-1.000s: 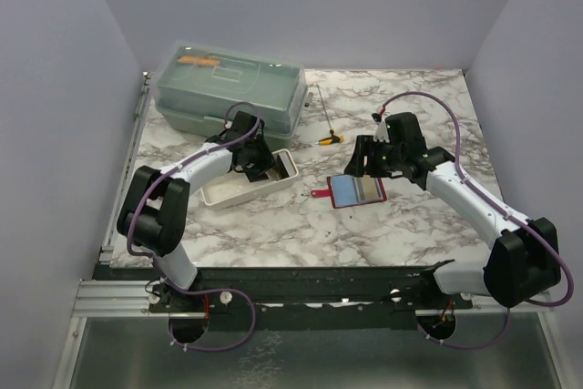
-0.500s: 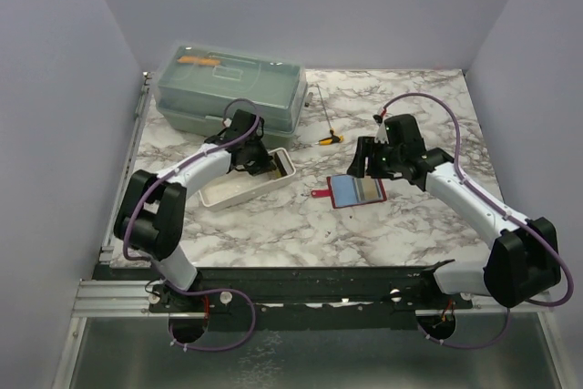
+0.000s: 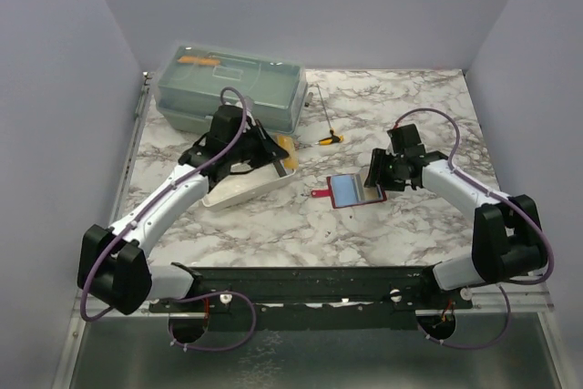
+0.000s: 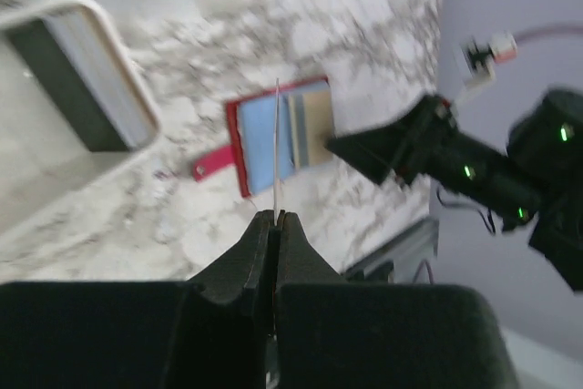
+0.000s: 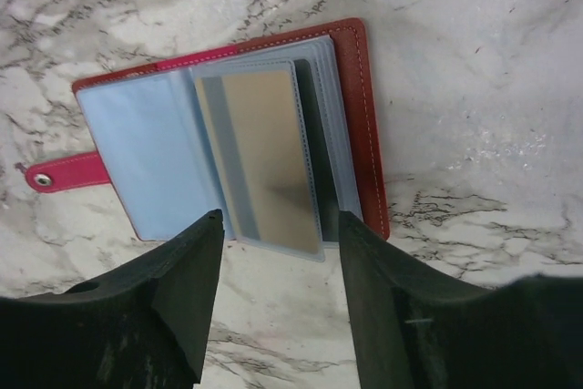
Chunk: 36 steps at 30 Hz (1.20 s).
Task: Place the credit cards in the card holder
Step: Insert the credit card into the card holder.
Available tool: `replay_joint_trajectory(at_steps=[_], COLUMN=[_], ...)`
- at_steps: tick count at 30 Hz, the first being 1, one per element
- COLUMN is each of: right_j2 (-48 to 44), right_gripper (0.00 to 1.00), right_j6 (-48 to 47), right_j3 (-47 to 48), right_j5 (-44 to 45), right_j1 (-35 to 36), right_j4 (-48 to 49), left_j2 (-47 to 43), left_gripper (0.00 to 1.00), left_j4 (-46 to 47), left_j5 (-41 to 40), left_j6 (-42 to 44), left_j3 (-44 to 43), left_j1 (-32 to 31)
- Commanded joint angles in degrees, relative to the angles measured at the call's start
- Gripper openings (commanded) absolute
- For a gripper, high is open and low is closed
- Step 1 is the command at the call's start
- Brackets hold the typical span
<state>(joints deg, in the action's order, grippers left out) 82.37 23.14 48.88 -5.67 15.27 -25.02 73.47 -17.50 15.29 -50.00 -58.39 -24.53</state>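
The card holder (image 3: 351, 190) is a small red wallet lying open on the marble, its clear sleeves facing up. In the right wrist view the card holder (image 5: 228, 161) shows a brownish card (image 5: 264, 152) in one sleeve. My right gripper (image 5: 278, 220) stands open just over the holder's near edge, a finger on either side of that sleeve. My left gripper (image 4: 276, 216) is shut on a thin credit card (image 4: 276, 143), seen edge-on, raised above the table and in line with the card holder (image 4: 282, 134). In the top view the left gripper (image 3: 273, 154) hangs over the tray's right end.
A white tray (image 3: 241, 184) lies under the left arm, and its rim (image 4: 82, 70) shows in the left wrist view. A green-grey lidded toolbox (image 3: 228, 88) stands at the back left. A yellow-handled screwdriver (image 3: 326, 138) lies behind the holder.
The left gripper shut on a card in the tray and rose out of it, swinging right. The right gripper moved down to the holder's right edge.
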Motion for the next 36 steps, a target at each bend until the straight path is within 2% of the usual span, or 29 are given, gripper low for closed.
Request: replay_joint_trajectory(at_steps=[1,4,9,18,26,30,36], right_j2=[2.2,3.9,6.8,9.4,9.3,8.6,9.3], right_gripper=[0.51,0.41,0.22,0.08,0.01,0.00,0.00], right_j6=[0.1,-0.8,-1.5,-1.9,0.2,1.4,1.0], right_j3=[-1.2,-1.4,-2.0,-2.7,-4.1,-6.0,-5.6], right_j5=[2.4,2.9,4.9,4.3,1.8,-1.7,-2.3], right_j1=[-0.2,-0.2,-0.2,-0.2,-0.4,-1.0,-1.6], right_j4=[2.4,3.7,5.4,6.4,6.7,8.5,8.6], left_j2=[4.4,11.7,22.8,32.6,37.0,38.5,40.3], left_gripper=[0.00,0.00,0.00,0.00,0.00,0.00,0.00], left_j4=[7.8,10.3,17.1,19.3,22.0,21.8,24.2], left_j5=[11.8,14.4,17.9,15.4,12.9,12.7,14.2], left_j6=[3.6,3.3,0.0,-2.0,-6.0,-7.3,-8.5], left_j3=[1.2,-1.2,-3.2,-7.5,-8.4,-9.1,-9.0], left_j1=[-9.4,-14.0,-16.7,-18.1,-18.0,-17.6,-17.5])
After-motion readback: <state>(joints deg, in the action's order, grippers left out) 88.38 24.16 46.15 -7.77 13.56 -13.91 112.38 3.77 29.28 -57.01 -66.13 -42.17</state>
